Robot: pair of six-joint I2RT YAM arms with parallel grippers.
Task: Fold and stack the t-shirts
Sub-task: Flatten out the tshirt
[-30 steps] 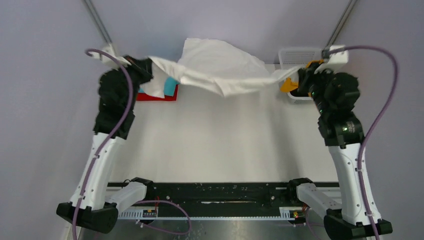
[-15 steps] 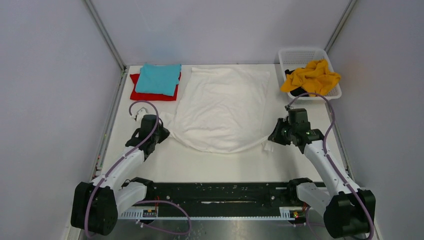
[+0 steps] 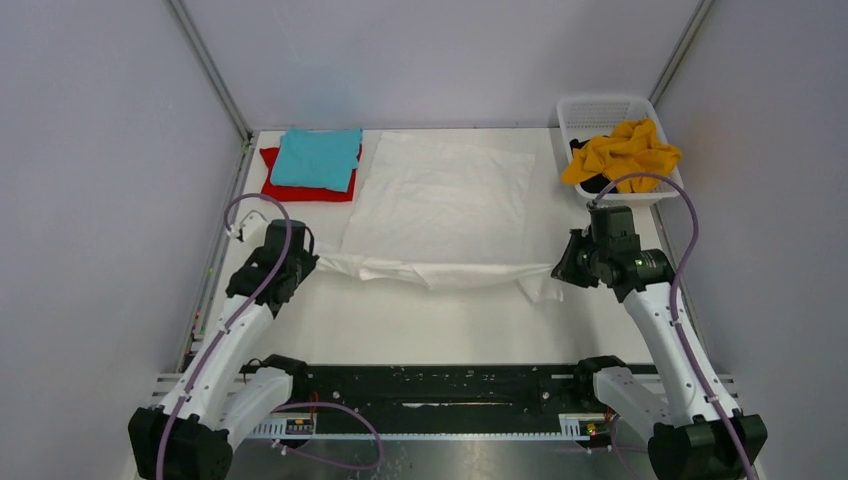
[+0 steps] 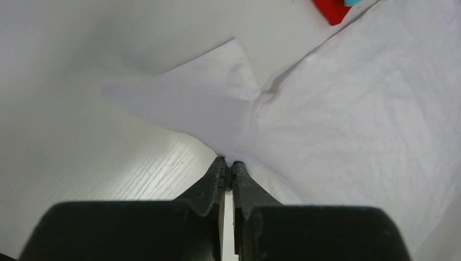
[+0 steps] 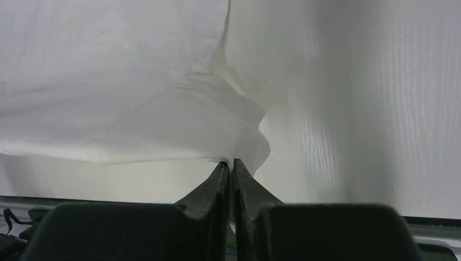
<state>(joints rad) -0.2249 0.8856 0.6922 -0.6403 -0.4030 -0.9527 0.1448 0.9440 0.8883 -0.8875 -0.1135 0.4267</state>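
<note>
Tabletop (image 3: 440, 330) pale woodgrain — white t-shirt (image 3: 440, 200) spread, grey walls (image 3: 100, 150) around

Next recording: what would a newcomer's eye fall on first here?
The large white cloth t-shirt spread in the middle, its near edge stretched between the left gripper and right gripper, jaws shut on it. Then the folded teal t-shirt lying on the red t-shirt far left, and the mustard-yellow t-shirt heaped in the white plastic lattice basket far right.
</note>
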